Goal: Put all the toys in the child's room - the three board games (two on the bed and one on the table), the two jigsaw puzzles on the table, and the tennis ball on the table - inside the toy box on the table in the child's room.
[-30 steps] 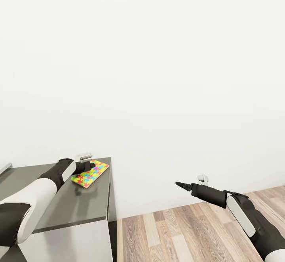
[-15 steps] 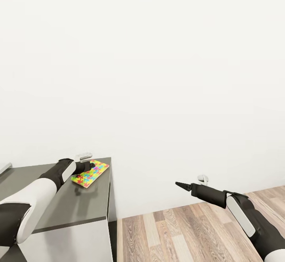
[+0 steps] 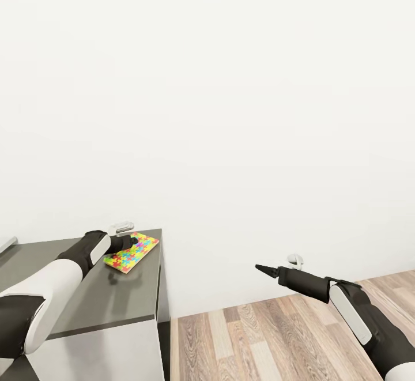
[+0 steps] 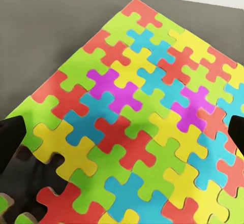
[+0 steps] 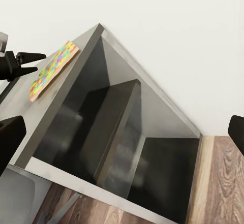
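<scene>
One jigsaw puzzle [image 3: 131,252], a flat square of bright interlocking pieces, lies at the far right corner of a dark grey desk [image 3: 86,300]. My left gripper [image 3: 136,244] hovers right over its far left part. It is open, and in the left wrist view its fingertips [image 4: 11,138] stand wide apart on either side of the puzzle [image 4: 137,117]. I cannot tell whether they touch it. My right gripper [image 3: 259,267] hangs open in the air to the right of the desk, holding nothing. From there the puzzle [image 5: 53,69] and left gripper [image 5: 38,63] also show. The toy box, board games, tennis ball and bed are out of view.
A plain white wall [image 3: 230,110] rises close behind the desk. Wood plank floor [image 3: 276,335] spreads out to the right of the desk, under my right arm. The desk's underside [image 5: 117,122] is open, with a dark level shelf inside.
</scene>
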Tool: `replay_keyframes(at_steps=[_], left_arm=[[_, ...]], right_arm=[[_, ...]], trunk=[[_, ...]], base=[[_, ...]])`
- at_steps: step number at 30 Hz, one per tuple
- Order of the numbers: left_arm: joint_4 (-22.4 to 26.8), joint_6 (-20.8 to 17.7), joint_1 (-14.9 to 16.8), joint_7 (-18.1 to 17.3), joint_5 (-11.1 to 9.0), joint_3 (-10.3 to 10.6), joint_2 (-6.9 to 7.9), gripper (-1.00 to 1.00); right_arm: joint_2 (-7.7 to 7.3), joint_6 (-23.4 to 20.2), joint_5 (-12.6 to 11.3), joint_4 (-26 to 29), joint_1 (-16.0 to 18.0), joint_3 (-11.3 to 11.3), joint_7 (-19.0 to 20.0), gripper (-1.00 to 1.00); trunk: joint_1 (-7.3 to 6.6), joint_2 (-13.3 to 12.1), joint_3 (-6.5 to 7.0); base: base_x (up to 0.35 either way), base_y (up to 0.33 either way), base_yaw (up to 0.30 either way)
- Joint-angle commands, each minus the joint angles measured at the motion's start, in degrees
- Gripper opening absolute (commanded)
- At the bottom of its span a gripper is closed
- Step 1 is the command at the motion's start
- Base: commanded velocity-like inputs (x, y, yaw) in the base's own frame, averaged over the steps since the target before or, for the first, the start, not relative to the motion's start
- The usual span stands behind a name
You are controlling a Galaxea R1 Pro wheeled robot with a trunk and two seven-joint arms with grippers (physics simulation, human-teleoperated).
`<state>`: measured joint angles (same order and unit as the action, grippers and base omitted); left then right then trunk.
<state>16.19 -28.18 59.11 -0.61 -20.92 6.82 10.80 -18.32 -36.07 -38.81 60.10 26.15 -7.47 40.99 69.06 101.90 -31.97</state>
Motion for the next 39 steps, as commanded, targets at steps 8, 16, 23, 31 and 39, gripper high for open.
replay_keyframes(at_steps=[8,16,23,31,39], left_arm=[[0.07,-0.34,0.04,-0.03,-0.35,0.34,0.1,1.0],[0.07,-0.47,0.04,-0.06,-0.42,0.2,0.16,1.0],[0.07,-0.41,0.04,0.07,-0.44,0.15,0.22,1.0],[0.07,-0.39,0.04,0.22,-0.44,0.05,0.35,1.0],[0.07,-0.39,0.04,3.84,-0.51,0.04,0.38,1.0]], right_arm=[[-0.05,-0.41,-0.49,0.02,0.04,-0.03,-0.14,1.0],[0.03,-0.41,-0.55,0.02,0.04,-0.01,-0.55,1.0],[0.03,-0.38,-0.56,0.02,0.04,0.0,-0.96,1.0],[0.08,-0.31,-0.56,0.02,0.04,0.0,-1.08,1.0],[0.11,-0.24,-0.56,0.02,0.04,0.0,-1.09,1.0]], trunk=[[0.0,0.03,-0.07],[0.0,0.03,-0.07],[0.0,0.03,-0.07],[0.0,0.03,-0.07],[0.0,0.03,-0.07]], base=[[0.0,0.0,0.0],[0.0,0.0,0.0],[0.0,0.0,0.0],[0.0,0.0,0.0],[0.0,0.0,0.0]])
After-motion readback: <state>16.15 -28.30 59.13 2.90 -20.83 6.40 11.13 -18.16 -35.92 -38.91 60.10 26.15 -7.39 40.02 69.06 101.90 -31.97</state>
